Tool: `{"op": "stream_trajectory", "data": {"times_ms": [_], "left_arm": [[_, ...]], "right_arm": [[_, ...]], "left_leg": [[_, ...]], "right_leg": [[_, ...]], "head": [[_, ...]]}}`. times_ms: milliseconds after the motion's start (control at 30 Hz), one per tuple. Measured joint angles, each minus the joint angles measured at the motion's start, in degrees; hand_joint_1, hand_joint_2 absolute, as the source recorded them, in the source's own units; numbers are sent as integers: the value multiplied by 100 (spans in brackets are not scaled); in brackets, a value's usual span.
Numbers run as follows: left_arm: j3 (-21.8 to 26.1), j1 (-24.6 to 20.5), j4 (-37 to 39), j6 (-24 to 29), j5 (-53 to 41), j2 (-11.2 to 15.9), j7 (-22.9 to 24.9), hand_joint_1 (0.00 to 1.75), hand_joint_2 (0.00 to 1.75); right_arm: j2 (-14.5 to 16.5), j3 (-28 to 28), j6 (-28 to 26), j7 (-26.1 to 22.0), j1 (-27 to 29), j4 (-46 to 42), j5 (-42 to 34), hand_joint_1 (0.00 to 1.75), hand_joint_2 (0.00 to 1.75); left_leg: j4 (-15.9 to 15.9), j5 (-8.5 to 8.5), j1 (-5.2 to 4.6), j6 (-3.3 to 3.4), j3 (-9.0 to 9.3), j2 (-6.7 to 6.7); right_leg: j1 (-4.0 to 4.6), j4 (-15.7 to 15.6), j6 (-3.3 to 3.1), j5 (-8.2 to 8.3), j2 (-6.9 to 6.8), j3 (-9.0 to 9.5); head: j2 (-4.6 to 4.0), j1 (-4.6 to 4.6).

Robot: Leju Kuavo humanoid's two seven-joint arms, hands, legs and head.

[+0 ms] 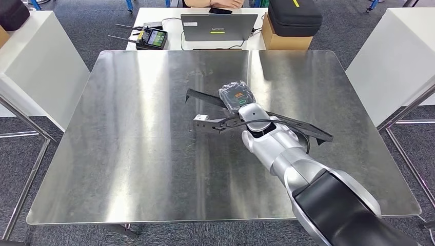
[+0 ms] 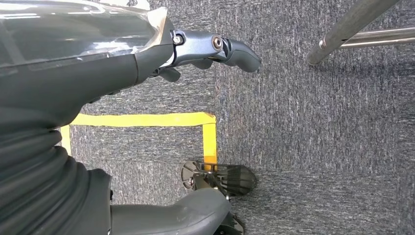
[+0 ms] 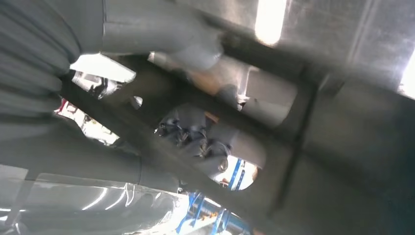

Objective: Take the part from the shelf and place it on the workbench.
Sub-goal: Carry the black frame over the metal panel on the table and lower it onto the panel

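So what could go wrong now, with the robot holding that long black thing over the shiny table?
1. The long black part sticks out far on both sides of the right hand, so it might tip or swing as the hand lets go.
2. The workbench is smooth, shiny metal, so the part could slide once it lands.
3. The right wrist view is blurry and dark, so the hold itself is hard to check.
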Motion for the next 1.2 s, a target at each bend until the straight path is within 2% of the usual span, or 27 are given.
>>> {"op": "stream_trajectory", "data": {"times_ms": [233, 367, 600, 767, 1033, 1200], "left_arm": [[1, 4, 0, 108, 38, 0, -1, 0, 175], [2, 5, 0, 236, 51, 0, -1, 0, 0], [3, 21, 0, 247, 54, 0, 20, 0, 0], [3, 32, 0, 243, 54, 0, 48, 0, 0], [4, 53, 0, 249, 62, 0, 54, 0, 0], [7, 63, 0, 249, 73, 0, 56, 0, 0]], "right_arm": [[22, -40, 55, 94, 1, 102, -32, 0, 0], [59, -91, 68, 190, 0, 131, -19, 0, 0], [98, -242, 39, 175, -9, 137, -53, 0, 0], [103, -484, -15, -16, -12, 134, -304, 0, 0], [292, -1452, -38, -1026, -61, -36, -1532, 0, 0], [486, -2167, 234, -1597, -159, -354, -2162, 0, 0]], "left_leg": [[0, 0, 32, -1, 8, 0], [0, 0, 42, -2, 10, 1], [0, 0, 51, -3, 12, 2], [-1, 0, 51, -3, 13, 1], [-1, 0, 50, -3, 15, 1], [-1, 0, 51, -3, 16, 1]], "right_leg": [[1, 1, 2, 1, 0, -1], [4, 2, 2, 1, 0, -1], [6, 3, 1, 0, 0, 0], [6, 3, 0, 0, 0, 2], [6, 4, 0, 0, 1, 5], [6, 4, 0, 0, 0, 5]], "head": [[0, 1], [0, 1], [0, 1], [0, 1], [0, 1], [0, 1]]}}
